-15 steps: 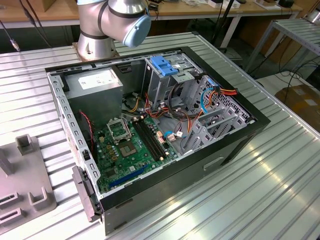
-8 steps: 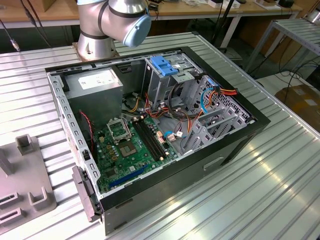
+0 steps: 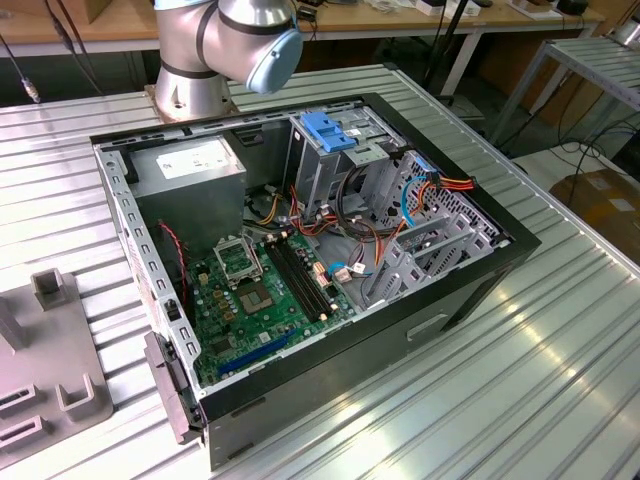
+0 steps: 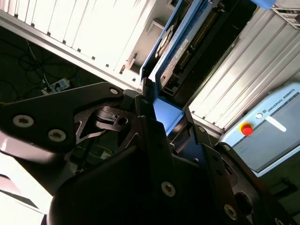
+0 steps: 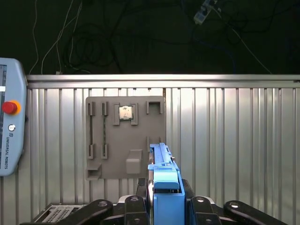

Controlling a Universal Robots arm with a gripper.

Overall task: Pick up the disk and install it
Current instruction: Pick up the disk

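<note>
In the exterior view I see the grey fixture plate (image 3: 40,350) lying flat on the ribbed metal table (image 3: 520,400); the open computer case (image 3: 330,385) stands just beside the plate, on the exterior view's right of it; the green motherboard (image 3: 260,300) lies in the case floor on the side near the plate, and the tall metal drive cage with its blue latch (image 3: 325,130) stands on the far side of the case from the plate; the arm (image 3: 215,50) rises beyond the case, well apart from the plate. In the second wrist view the gripper (image 4: 164,110) is closed down on the disk (image 4: 178,54); its black fingers (image 4: 145,101) press on either side of the bright blue rail, parted only by the thickness of the disk, and the dark body with its label runs out away from them; a teach pendant (image 4: 267,126) lies on the table past the disk. In the first wrist view I look over the gripper (image 5: 165,199) at the disk (image 5: 161,159), held edge-on, its far end crossing one lower corner of the plate (image 5: 122,140) in my line of sight; the plate carries small blocks and a chip in a square seat; the pendant (image 5: 9,126) lies near the plate on the same table, apart from it.
</note>
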